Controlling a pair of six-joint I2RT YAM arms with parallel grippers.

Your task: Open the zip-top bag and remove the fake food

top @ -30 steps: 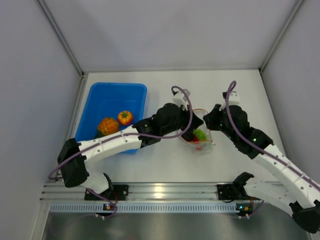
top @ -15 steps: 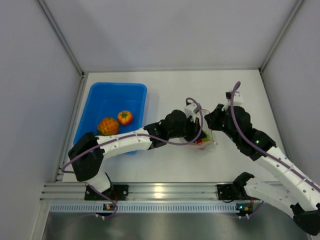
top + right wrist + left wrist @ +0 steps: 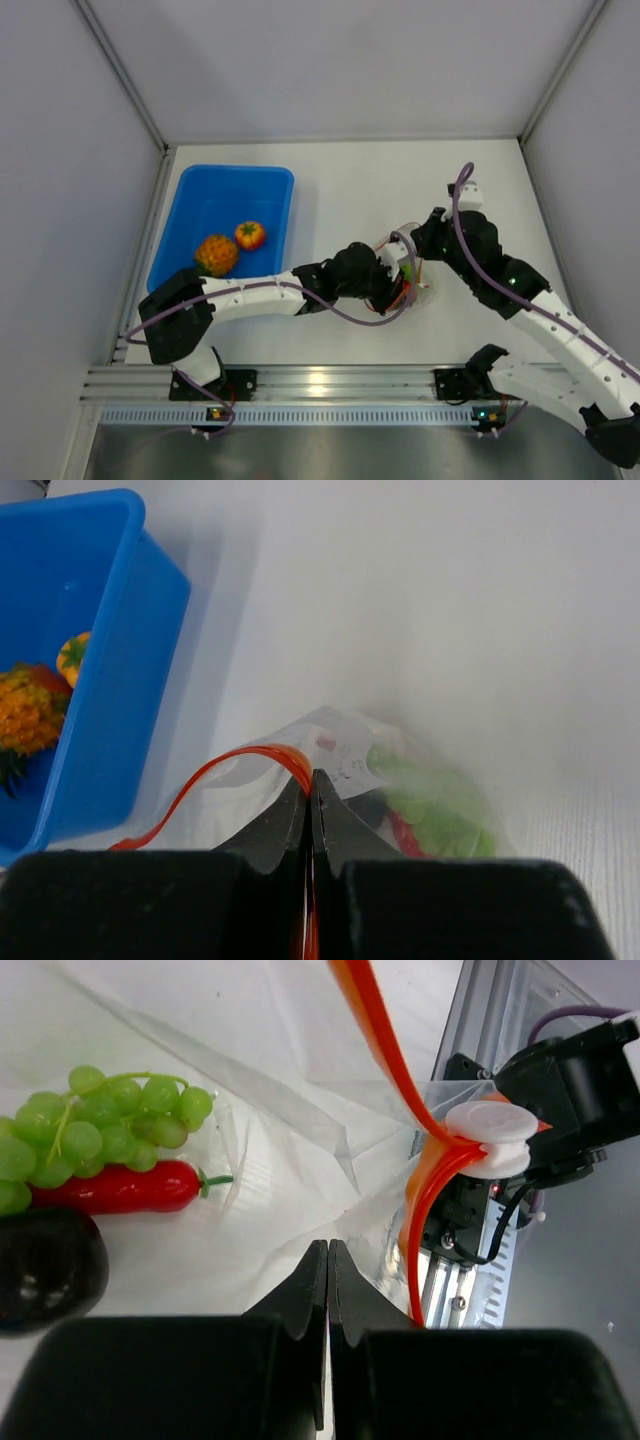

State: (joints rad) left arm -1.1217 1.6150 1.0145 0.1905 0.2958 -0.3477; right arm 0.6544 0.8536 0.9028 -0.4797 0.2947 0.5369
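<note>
The zip-top bag (image 3: 422,290) lies in the middle of the table, clear and crinkled, with an orange-red zip strip (image 3: 395,1080) and a white slider (image 3: 490,1140). My left gripper (image 3: 398,285) sits over the bag, its jaws (image 3: 328,1250) shut on nothing. My right gripper (image 3: 418,250) is shut on the zip strip (image 3: 285,758) at the bag's far edge. Inside the bag lie fake food pieces: green grapes (image 3: 100,1130), a red chili (image 3: 120,1188) and a dark piece (image 3: 45,1270). The green and red pieces also show through the film in the right wrist view (image 3: 440,810).
A blue tray (image 3: 235,178) stands at the left. It holds an orange spiky fruit (image 3: 215,252) and a small tomato-like piece (image 3: 250,235). The metal rail (image 3: 320,385) runs along the near edge. Grey walls close in the sides and back.
My left arm has swung from the bag's left side over the bag and toward the near edge. The bag's mouth has stretched with it. The right gripper has hardly moved.
</note>
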